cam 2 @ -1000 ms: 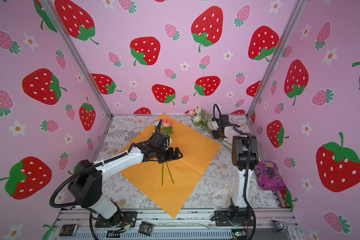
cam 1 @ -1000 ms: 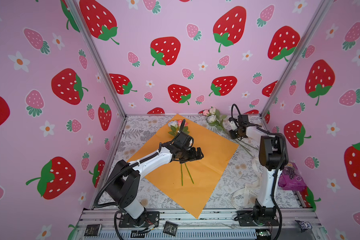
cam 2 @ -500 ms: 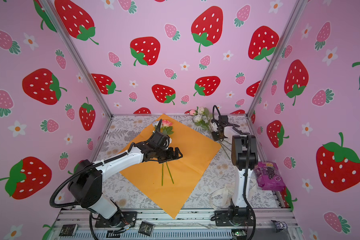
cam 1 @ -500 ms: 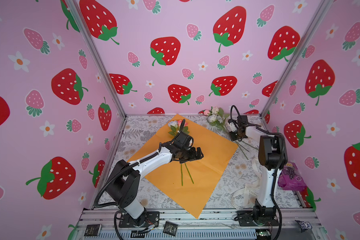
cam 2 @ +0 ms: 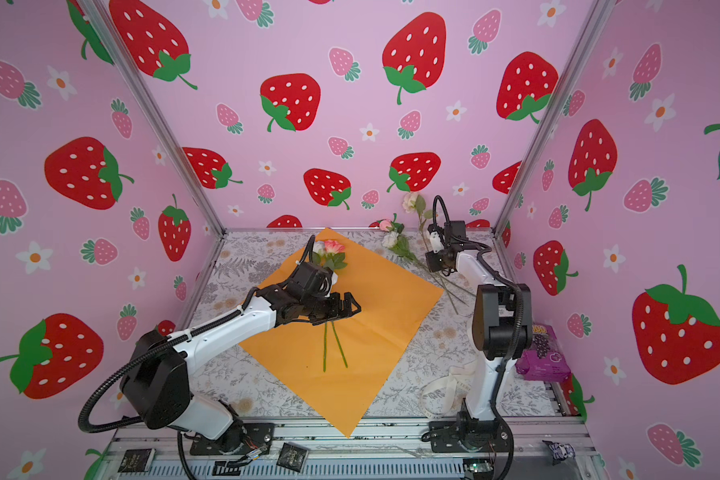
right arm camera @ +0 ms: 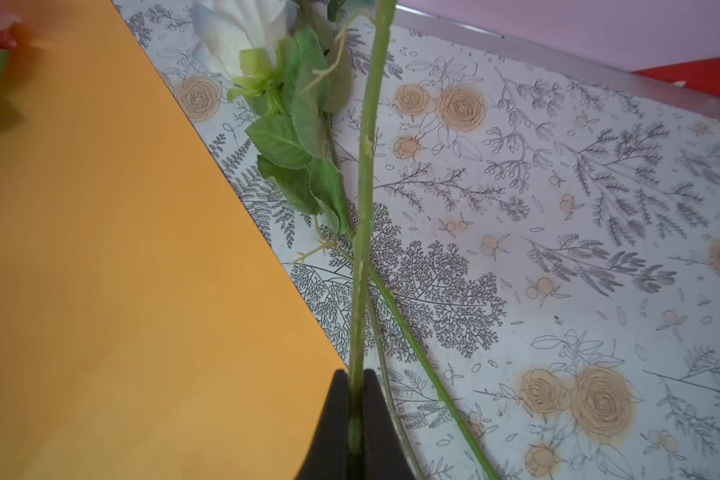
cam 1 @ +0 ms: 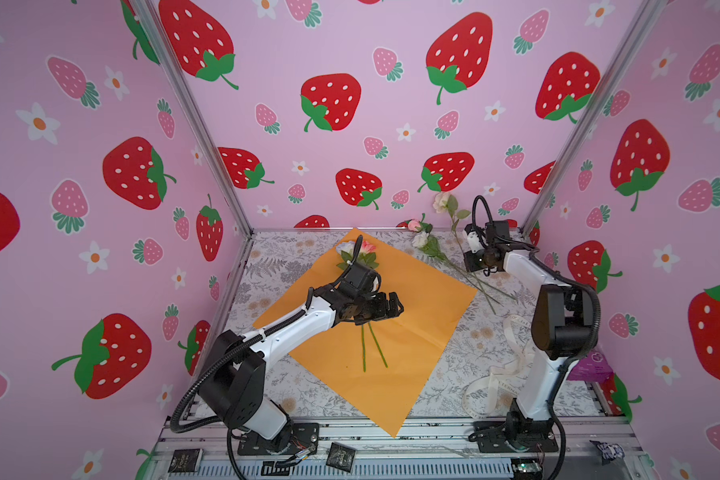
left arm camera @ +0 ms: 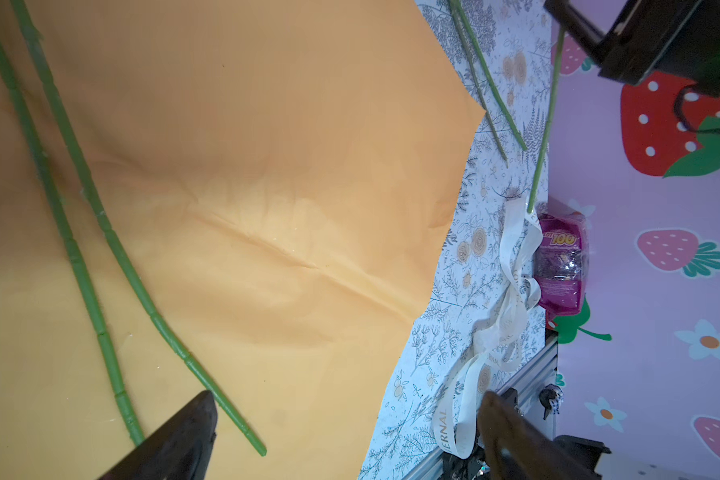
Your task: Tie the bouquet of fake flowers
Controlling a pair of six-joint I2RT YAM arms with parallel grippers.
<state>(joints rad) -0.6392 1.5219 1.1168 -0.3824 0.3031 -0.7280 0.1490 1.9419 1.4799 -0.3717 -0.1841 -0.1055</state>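
**Bouquet of fake flowers [cam 2: 334,246] lying split**

Nearest, at five o'clock, a ribbon [left arm camera: 510,249] is lying on the worktop [cam 1: 275,266]. At centre the left hand [cam 1: 391,308] is hovering released above two roses [cam 1: 364,251] on orange paper [cam 1: 425,299]. At one o'clock the right hand [right arm camera: 356,386] is gripping a white rose's stem [right arm camera: 364,166] above two more flowers [cam 1: 421,240].

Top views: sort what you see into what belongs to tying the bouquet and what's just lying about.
For the job:
- two roses lying on the orange paper
- white rose held by the right gripper
- two loose roses beside the paper
- cream ribbon

Lying about:
- purple snack packet
- black packets on the front rail
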